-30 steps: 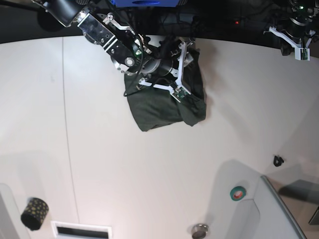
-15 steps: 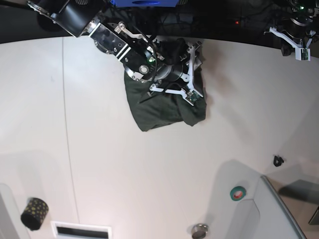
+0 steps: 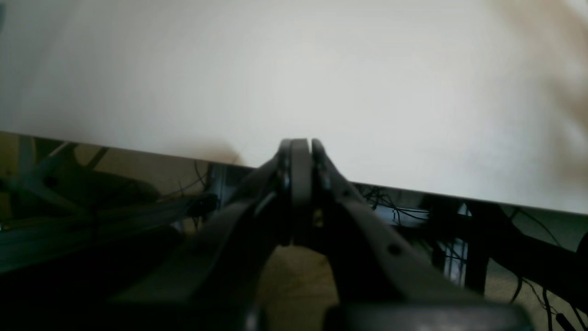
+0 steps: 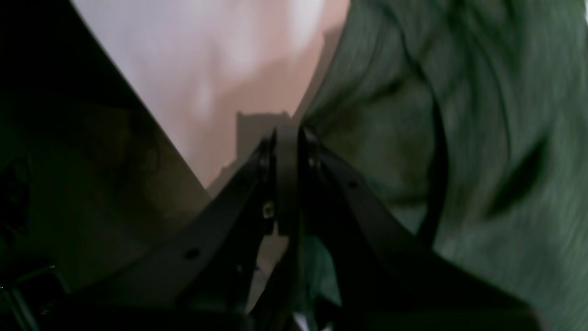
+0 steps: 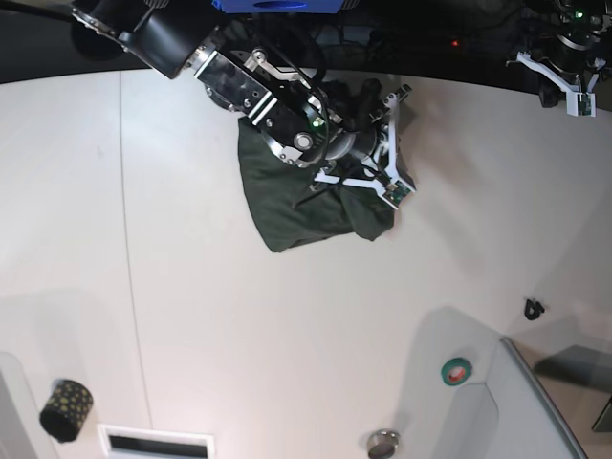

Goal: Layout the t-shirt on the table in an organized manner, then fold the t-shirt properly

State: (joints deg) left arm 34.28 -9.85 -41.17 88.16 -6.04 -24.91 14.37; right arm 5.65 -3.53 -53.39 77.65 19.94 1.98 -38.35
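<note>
A dark green t-shirt (image 5: 287,206) lies bunched and creased on the white tabletop (image 5: 239,344) as a two-armed robot works at its edge. In the base view, the right arm (image 5: 239,86) reaches in from above and to the left of the t-shirt, stretching diagonally across its upper part, its wrist low over the cloth and its hand (image 4: 298,133) angled down toward the t-shirt's right side. The right hand is drawn narrow, its fingertips together at the garment's border; whether any fabric is caught between them, an onlooker cannot tell. Up close, folds fan out beside the fingers, with bare tabletop on their other side. The left arm (image 5: 574,33) hangs well apart from the t-shirt, above and to its right in the base view, with its hand (image 3: 301,142) pointing in over the tabletop's edge, closed narrow and holding nothing. Well below and to the right of the t-shirt sit a green roll (image 5: 456,371), a small black object (image 5: 534,309) and a grey tray (image 5: 512,406). Below it stands a round metallic item (image 5: 382,444); a dark, speckled cup (image 5: 67,411) is far below and to its left.
</note>
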